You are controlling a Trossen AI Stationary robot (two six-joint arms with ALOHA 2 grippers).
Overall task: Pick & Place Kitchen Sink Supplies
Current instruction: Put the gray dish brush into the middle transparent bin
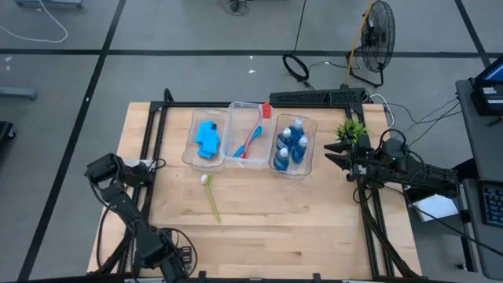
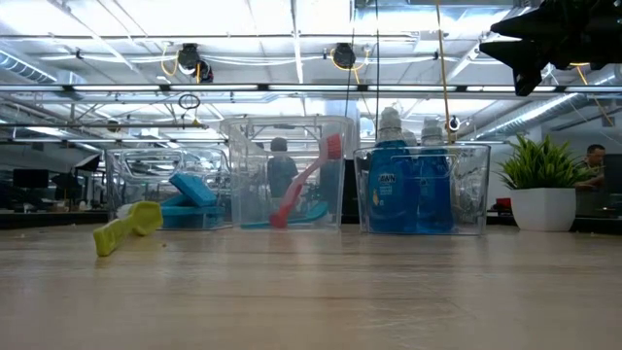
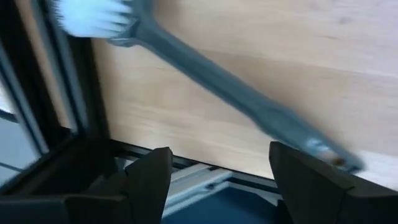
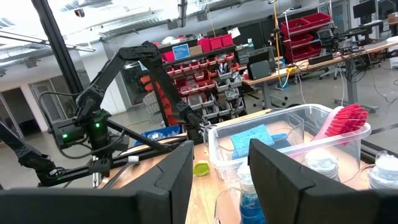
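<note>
Grey-handled brush (image 3: 211, 74) lies at the bench's (image 1: 314, 212) left edge under the spread, empty left claw (image 3: 217, 180), seemingly poised to take it, the yellow-green brush (image 1: 211, 195) loose mid-bench, while the half-spread, empty right claw (image 1: 334, 154) waits beside the bottle bin (image 1: 310, 149).

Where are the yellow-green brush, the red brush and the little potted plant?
yellow-green brush (image 1: 211, 198), high view, middle of its handle on the table.
red brush (image 2: 304, 182), low view, its handle inside the middle bin.
potted plant (image 2: 543, 207), low view, its white pot.
</note>
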